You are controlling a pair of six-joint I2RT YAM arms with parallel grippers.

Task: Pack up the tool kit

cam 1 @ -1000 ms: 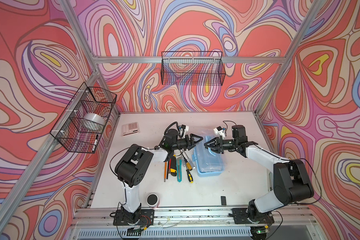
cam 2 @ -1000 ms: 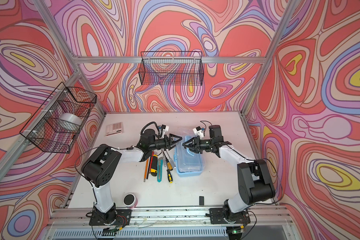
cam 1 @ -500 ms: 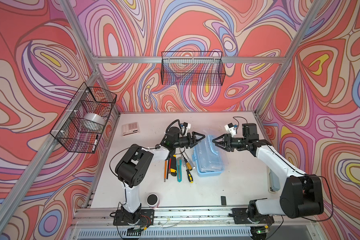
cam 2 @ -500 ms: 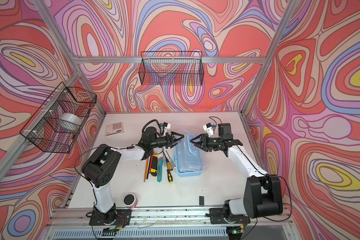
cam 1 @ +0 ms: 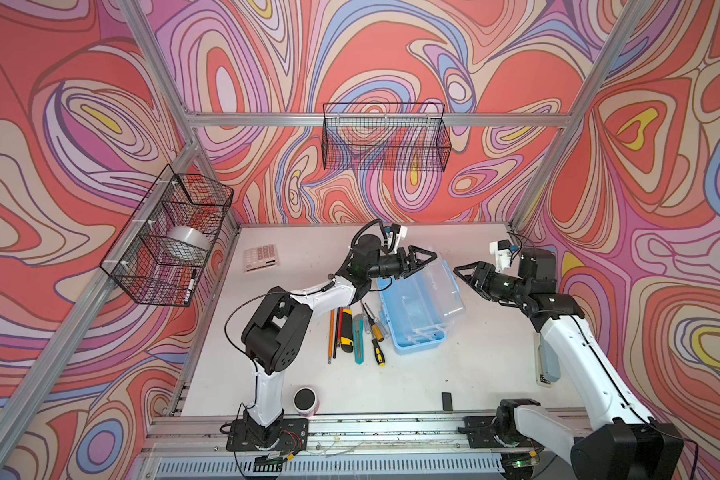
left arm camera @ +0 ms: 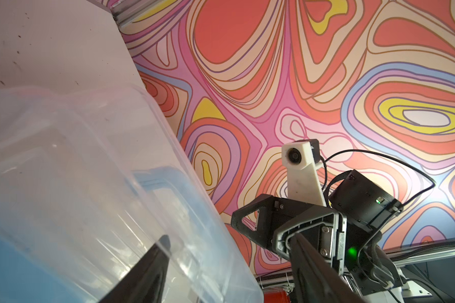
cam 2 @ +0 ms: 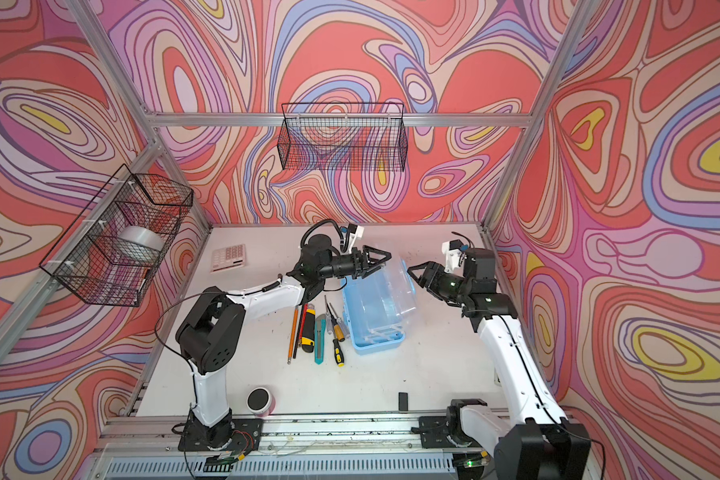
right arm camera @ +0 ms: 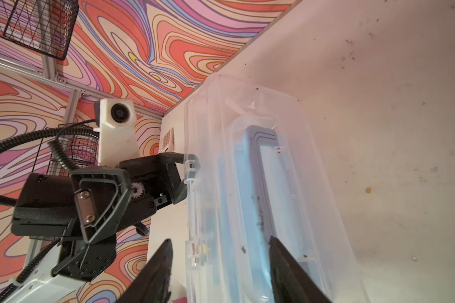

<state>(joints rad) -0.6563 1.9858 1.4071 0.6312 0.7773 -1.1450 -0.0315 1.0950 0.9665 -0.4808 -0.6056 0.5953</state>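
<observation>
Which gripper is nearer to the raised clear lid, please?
Left. The left gripper has its jaws either side of the clear lid's rim; the right gripper is close too, just off its outer face.

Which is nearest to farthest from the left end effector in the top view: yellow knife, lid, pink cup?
1. lid, right at the left end effector.
2. yellow knife, in the tool row left of the case.
3. pink cup, far front left.

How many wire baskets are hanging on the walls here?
2. The back-wall basket hangs in the middle of the far wall. The left-wall basket hangs on the left side and holds a silvery roll. No others appear hidden.
</observation>
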